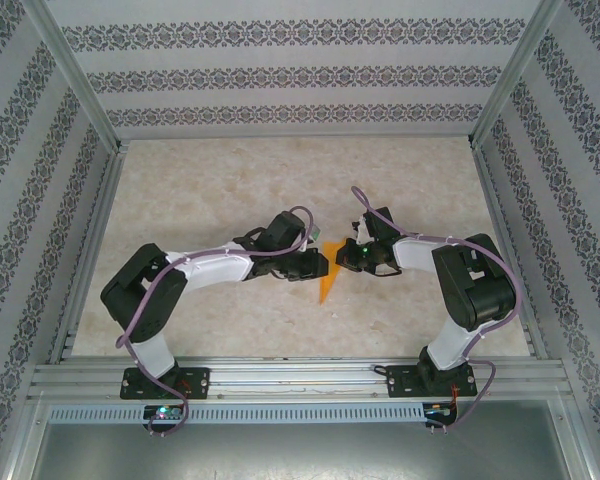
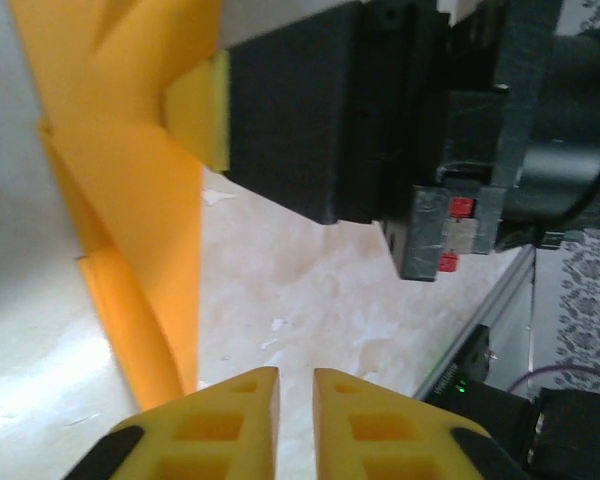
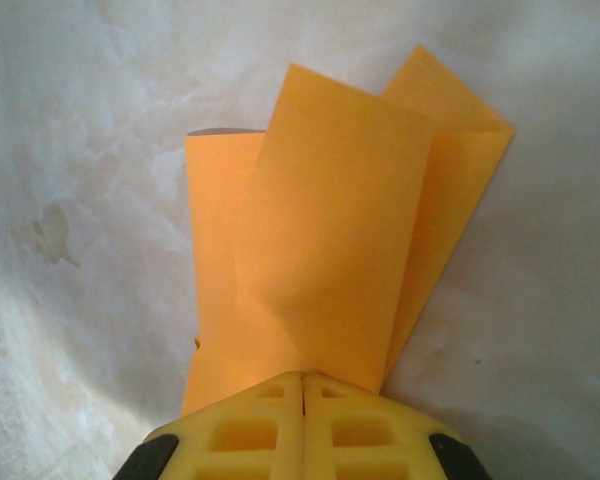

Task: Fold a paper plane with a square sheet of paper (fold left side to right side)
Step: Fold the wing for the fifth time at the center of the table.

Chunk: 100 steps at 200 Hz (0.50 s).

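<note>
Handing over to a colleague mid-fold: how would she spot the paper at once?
Start at the pale marbled table, at its middle. Between the left gripper and the right gripper is the orange paper, a narrow folded wedge tapering toward the near edge. Nothing else on the table is bright orange.

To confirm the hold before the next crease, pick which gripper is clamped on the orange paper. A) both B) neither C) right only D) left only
C: the right gripper has its fingers pressed together on the orange paper, which fans out from between them. The left gripper shows a bare gap, with the paper beside it.
</note>
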{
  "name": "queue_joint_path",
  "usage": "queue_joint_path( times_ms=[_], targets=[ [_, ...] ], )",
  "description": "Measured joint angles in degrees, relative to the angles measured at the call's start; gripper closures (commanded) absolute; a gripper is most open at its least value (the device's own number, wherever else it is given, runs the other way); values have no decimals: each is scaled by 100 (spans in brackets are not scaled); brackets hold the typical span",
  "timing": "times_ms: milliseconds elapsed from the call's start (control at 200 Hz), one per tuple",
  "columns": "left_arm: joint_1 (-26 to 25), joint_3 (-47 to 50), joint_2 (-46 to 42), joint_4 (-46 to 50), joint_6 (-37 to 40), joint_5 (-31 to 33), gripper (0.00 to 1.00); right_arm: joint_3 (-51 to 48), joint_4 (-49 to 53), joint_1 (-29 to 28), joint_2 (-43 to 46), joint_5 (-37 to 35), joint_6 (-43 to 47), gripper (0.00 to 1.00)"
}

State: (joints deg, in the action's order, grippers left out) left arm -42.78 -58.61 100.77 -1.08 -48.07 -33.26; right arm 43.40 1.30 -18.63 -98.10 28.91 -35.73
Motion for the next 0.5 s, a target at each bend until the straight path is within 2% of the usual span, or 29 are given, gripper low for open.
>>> queue_joint_path(
  times_ms=[195, 500],
  targets=[
    [-39, -90, 494, -236, -55, -297, 88, 17, 7, 0, -15, 7, 13, 100],
    [-39, -162, 739, -164, 9, -210, 89, 52, 44, -28, -31, -17, 15, 100]
  ],
)
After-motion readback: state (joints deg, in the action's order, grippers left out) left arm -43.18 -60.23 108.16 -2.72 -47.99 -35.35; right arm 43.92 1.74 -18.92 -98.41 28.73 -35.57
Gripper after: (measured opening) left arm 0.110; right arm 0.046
